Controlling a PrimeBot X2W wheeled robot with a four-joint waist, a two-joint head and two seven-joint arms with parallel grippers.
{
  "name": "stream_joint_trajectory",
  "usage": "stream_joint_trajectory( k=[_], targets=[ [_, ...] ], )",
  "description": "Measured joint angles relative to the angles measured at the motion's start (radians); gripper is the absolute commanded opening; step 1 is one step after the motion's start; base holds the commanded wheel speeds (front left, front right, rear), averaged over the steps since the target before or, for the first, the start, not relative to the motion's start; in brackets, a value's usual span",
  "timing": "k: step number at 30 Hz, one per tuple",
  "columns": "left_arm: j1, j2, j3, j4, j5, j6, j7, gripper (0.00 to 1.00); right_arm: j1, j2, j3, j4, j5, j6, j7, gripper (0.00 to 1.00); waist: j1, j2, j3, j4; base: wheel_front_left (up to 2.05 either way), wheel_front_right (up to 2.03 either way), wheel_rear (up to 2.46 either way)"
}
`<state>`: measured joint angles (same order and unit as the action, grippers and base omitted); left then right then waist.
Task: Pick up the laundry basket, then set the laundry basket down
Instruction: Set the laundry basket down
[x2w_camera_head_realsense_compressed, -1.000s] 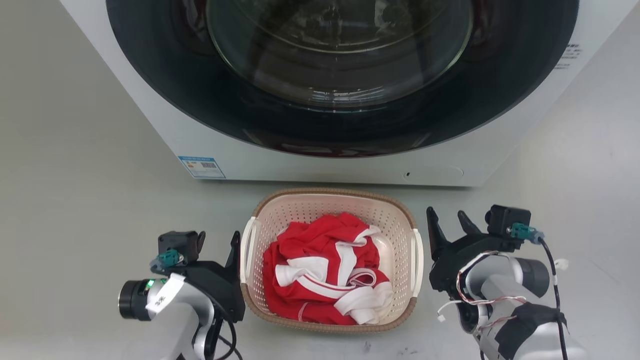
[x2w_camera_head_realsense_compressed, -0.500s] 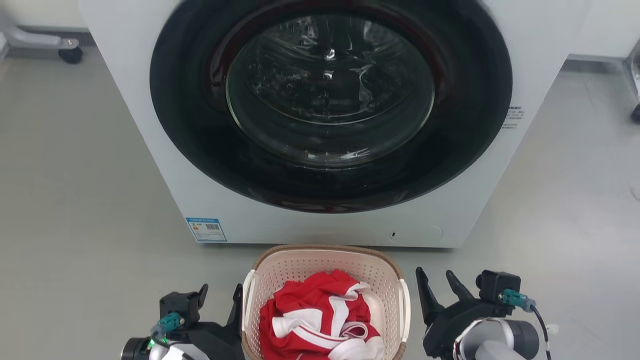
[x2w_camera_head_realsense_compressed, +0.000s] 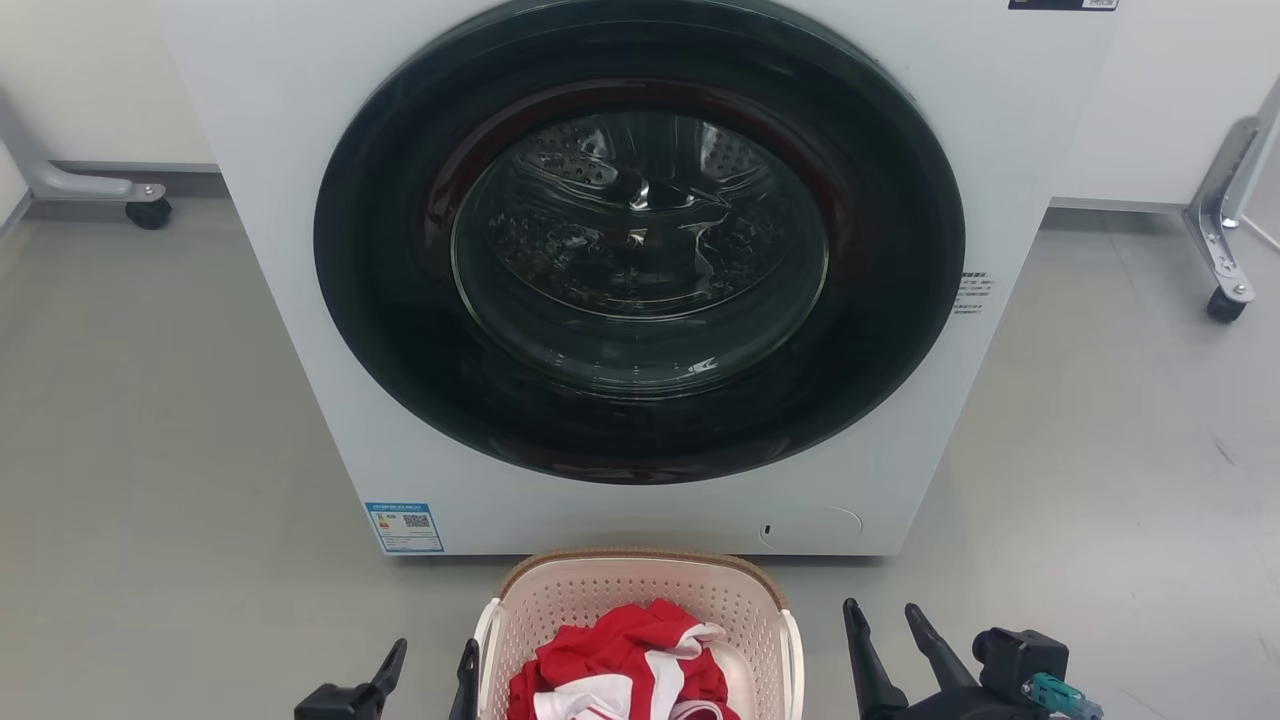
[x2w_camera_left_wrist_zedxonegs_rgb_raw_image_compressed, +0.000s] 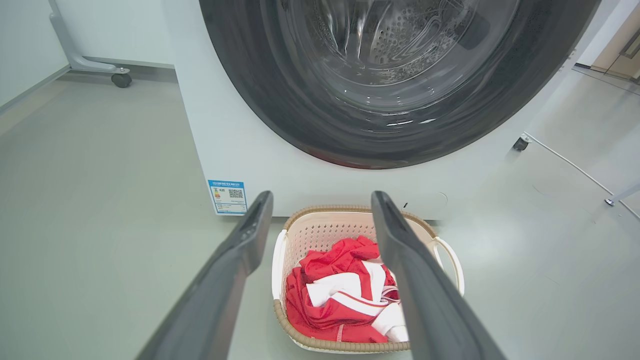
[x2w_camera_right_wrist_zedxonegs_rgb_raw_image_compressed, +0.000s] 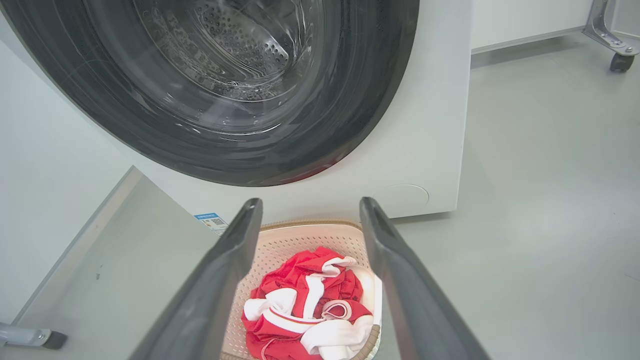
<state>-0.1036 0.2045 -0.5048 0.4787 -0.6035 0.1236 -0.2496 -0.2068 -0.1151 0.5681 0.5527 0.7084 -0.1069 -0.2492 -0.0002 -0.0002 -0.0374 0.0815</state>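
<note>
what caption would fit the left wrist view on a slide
Open left gripper framing the laundry basket of red-and-white clothes, set before the washing machine

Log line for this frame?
left gripper open | right gripper open | laundry basket on floor, ungrasped | red-white garment inside | washing machine behind

Count, head view: 1 machine, 1 basket, 2 grippers, a few small items.
Washing machine (x2w_camera_head_realsense_compressed: 300, 300) x1, at 12 o'clock, with 1 round door (x2w_camera_head_realsense_compressed: 640, 270) and 1 blue label (x2w_camera_head_realsense_compressed: 404, 527) at 8 o'clock. Laundry basket (x2w_camera_head_realsense_compressed: 640, 556) x1, at 6 o'clock, with 2 white handles (x2w_camera_head_realsense_compressed: 487, 650), one per side. Inside it, 1 red-and-white cloth bundle (x2w_camera_head_realsense_compressed: 620, 660); can't tell how many pieces. Grippers x2: left gripper (x2w_camera_head_realsense_compressed: 435, 650) at 7 o'clock, right gripper (x2w_camera_head_realsense_compressed: 881, 610) at 5 o'clock. 2 dark fingers (x2w_camera_head_realsense_compressed: 862, 655) each, 4 total. Casters (x2w_camera_head_realsense_compressed: 149, 213) x2, at 10 and 3 o'clock, each on 1 of 2 metal frame legs (x2w_camera_head_realsense_compressed: 70, 183).
</note>
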Motion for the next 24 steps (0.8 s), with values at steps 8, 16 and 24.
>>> stream_joint_trajectory(
  k=[8,16,24],
  targets=[
    [0.095,-0.001,0.059,-0.136,0.062,0.001,0.0,1.0,0.097,-0.001,-0.06,-0.144,-0.08,-0.009,0.0,1.0,0.0001,0.0001,-0.009,-0.006,0.0,0.0,0.0],
    [0.179,-0.022,0.158,-0.218,0.133,0.001,0.0,1.0,0.161,0.0,-0.113,-0.244,-0.151,-0.017,0.0,1.0,0.0001,0.0002,-0.008,-0.011,0.0,0.0,0.0],
    [0.218,-0.056,0.213,-0.281,0.202,0.001,0.0,1.0,0.21,0.004,-0.163,-0.314,-0.209,-0.018,0.0,1.0,0.0001,0.0002,-0.004,-0.016,0.0,0.0,0.0]
  ],
)
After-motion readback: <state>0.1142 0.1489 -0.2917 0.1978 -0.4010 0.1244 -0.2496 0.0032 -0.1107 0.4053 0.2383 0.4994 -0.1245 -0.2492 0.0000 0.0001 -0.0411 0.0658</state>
